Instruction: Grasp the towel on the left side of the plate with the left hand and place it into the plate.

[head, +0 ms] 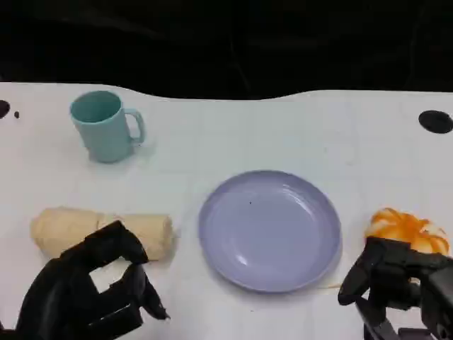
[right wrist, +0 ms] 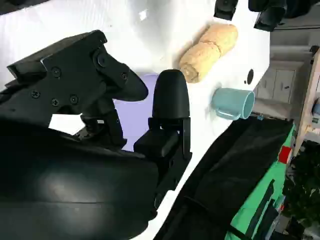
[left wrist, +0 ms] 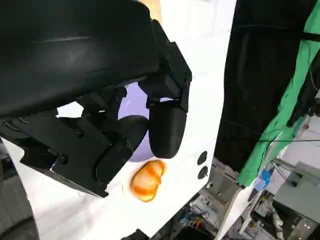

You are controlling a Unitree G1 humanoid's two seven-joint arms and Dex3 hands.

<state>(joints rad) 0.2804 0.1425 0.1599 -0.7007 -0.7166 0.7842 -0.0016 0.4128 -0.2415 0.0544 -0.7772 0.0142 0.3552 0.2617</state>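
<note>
Towel (head: 99,230), rolled into a pale yellow log, lies on the white table (head: 283,127) just to the left of the purple plate (head: 269,230), close to its rim but not touching it. In the head view the left hand (head: 88,294) hovers at the near side of the roll, its black fingers (head: 117,241) closed with nothing between them, the upper ones overlapping the near edge of the towel in the picture; whether they touch it I cannot tell. The plate sits in the middle of the table with nothing on it. To its right lies an orange-and-white object (head: 409,230), and just in front of that the right hand (head: 396,283) hovers at the table's near edge, fingers closed and holding nothing. A light blue mug (head: 105,126) stands upright well behind the towel, its handle pointing right. The right wrist view shows the towel (right wrist: 210,52) and the mug (right wrist: 232,104) beyond that hand's fingers.
</note>
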